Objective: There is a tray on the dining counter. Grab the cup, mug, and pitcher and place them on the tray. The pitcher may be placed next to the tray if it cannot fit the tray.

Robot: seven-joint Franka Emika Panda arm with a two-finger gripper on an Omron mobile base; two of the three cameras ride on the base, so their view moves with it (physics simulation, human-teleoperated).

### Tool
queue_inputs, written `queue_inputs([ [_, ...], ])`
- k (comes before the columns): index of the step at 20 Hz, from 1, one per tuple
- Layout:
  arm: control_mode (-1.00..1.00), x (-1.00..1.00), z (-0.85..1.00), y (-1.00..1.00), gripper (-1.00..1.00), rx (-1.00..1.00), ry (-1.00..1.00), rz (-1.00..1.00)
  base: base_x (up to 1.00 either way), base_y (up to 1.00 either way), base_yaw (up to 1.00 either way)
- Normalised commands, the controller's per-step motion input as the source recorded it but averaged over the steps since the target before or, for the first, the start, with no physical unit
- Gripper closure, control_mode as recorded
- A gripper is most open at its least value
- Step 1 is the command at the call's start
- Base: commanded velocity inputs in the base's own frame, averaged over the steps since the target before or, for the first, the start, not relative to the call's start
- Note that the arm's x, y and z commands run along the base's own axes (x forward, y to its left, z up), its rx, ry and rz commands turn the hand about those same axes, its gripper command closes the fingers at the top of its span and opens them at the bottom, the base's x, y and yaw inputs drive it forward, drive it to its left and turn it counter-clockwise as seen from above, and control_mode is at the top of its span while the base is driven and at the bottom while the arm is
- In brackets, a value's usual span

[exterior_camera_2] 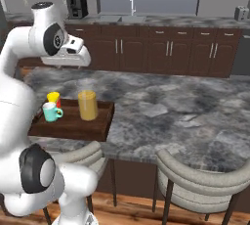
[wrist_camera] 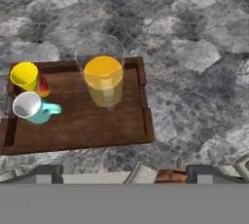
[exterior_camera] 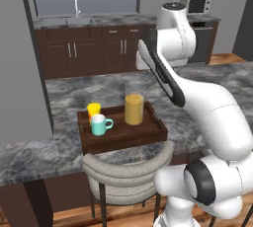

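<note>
Grey-and-black marbled stone made up the long dining surface (exterior_camera: pixel 64 93), which ran across a rendered kitchen with dark brown cabinets (exterior_camera_2: pixel 166 50), a sink with a tap (exterior_camera: pixel 76 9) under a wide window, a white microwave (exterior_camera: pixel 196 5) and a black coffee machine (exterior_camera_2: pixel 76 5) along the back wall. At the near edge of the surface sat the dark brown wooden rectangular tray (wrist_camera: pixel 82 125) with low raised edges. All three vessels stood upright on it: the tall clear glass pitcher (wrist_camera: pixel 103 79) with orange-yellow liquid in its lower part toward the tray's far side, the small yellow handleless cup (wrist_camera: pixel 26 77) with red-orange marks at the far corner, and the small teal mug (wrist_camera: pixel 31 107) with a white inside just beside the cup, nearer the front. Cup and mug stood so close that contact could not be judged.

Two grey cushioned stools (exterior_camera_2: pixel 195 180) were tucked under the surface, their lower parts cut off by the picture edges. The pitcher's clear upper rim was faint against the stone.

The white arm rose and bent forward above the tray, its hand visible in the right base view. In the hand view the claw (wrist_camera: pixel 124 174) hung above the tray, its fingertips (wrist_camera: pixel 48 172) set wide apart, gripping nothing.
</note>
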Motion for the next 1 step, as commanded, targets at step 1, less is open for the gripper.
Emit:
queue_inputs([
  [1, -1.0, -1.0, -0.61, -0.13, -1.0, 0.0, -0.16, 0.09, 0.0, 0.0, 0.0],
])
